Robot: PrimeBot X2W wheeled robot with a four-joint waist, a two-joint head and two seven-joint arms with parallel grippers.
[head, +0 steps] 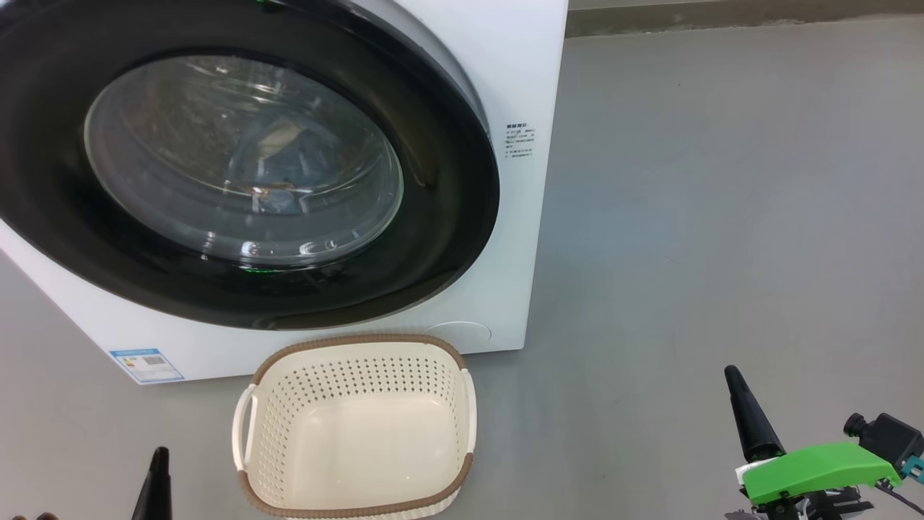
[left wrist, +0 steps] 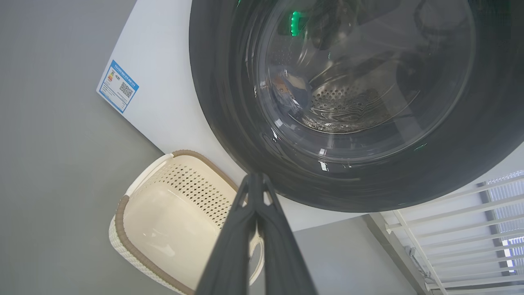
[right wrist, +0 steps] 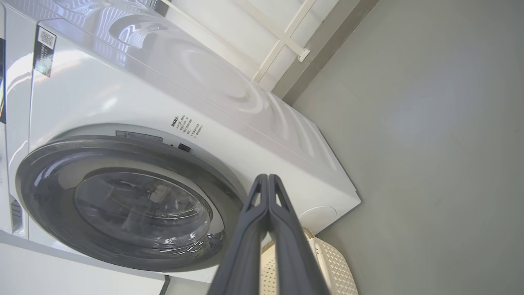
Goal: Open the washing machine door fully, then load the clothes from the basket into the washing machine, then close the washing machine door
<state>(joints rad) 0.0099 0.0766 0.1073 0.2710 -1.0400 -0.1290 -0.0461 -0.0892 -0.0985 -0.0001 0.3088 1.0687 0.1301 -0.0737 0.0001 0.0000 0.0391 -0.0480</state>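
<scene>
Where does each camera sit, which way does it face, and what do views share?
Head: high, looking down at washing machine door and basket; left claw lower left, right claw lower right.
Left wrist: along its shut claw, facing the door.
Right wrist: along its shut claw, door seen obliquely.
All share door and basket.

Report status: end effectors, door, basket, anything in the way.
Left end effector shut, empty. Right end effector shut, empty. Door closed, clothes seen inside behind it. Basket empty, on floor right below door.
</scene>
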